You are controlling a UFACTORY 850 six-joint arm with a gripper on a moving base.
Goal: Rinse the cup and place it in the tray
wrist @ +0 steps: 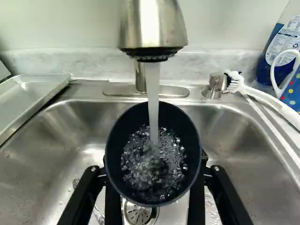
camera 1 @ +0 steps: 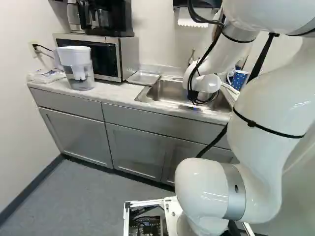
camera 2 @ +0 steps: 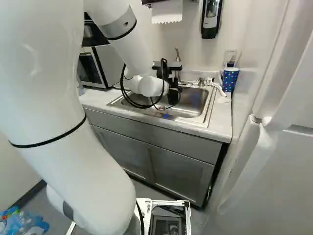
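Note:
Over the sink (camera 2: 193, 111), my gripper (camera 2: 172, 87) shows small and dark in the right base view; the arm mostly hides it in the left base view. In the wrist view, my gripper (wrist: 153, 172) is shut on a dark blue cup (wrist: 182, 123), one finger against either side. The cup's open mouth is under the metal faucet (wrist: 152, 28). A stream of water (wrist: 153, 89) runs into it, and the water inside is bubbling. A shallow metal tray (wrist: 33, 96) lies beside the basin, also seen left of the sink in the left base view (camera 1: 143, 77).
A white brush (wrist: 262, 97), a polka-dot mug (camera 2: 230, 79) and a blue soap bottle (wrist: 281, 49) stand or lie at the sink's side opposite the tray. A water pitcher (camera 1: 78, 69) and microwave (camera 1: 106, 56) stand on the counter beyond the tray. A soap dispenser (camera 2: 211, 18) hangs above.

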